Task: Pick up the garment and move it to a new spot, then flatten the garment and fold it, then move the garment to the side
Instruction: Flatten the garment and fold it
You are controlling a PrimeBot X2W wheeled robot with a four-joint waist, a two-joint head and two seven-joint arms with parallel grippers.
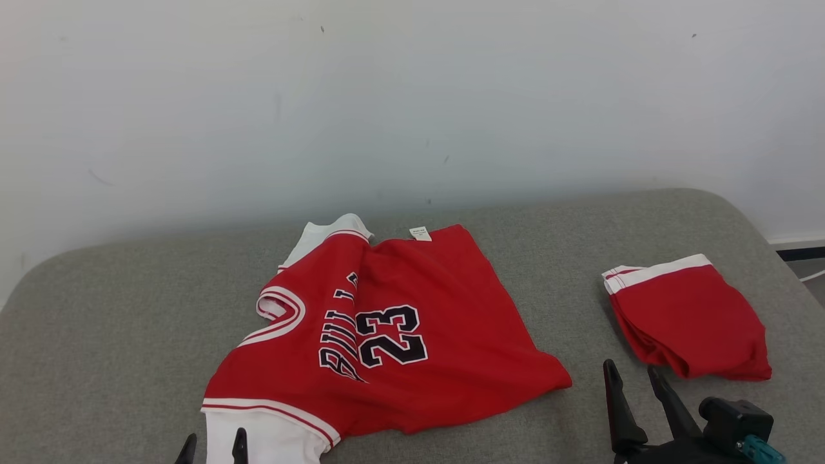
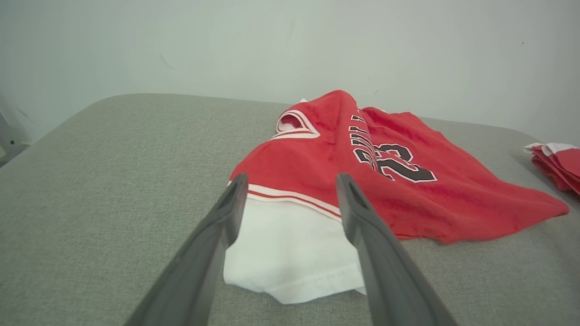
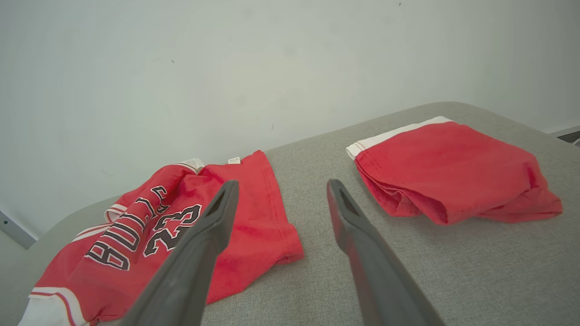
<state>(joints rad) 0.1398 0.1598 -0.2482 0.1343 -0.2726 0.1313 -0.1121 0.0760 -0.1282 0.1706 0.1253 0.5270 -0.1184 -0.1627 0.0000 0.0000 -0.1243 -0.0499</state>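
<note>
Two red garments: one numbered jersey [image 1: 399, 322] at centre frame, one folded garment [image 1: 689, 322] at right. One grey table [image 1: 129, 309].

Bright, even, diffuse light. Soft short shadows under jersey [image 1: 451, 361] edges. Head view sharp; wall [image 1: 412, 96] greys toward its base. Wrist views bend at edges, near fingers [image 2: 199, 271] soft.

You've got a red jersey [image 1: 445, 367], white sleeves, black 23 edged in white. Your second garment [image 1: 693, 322] is red with a white band.
</note>
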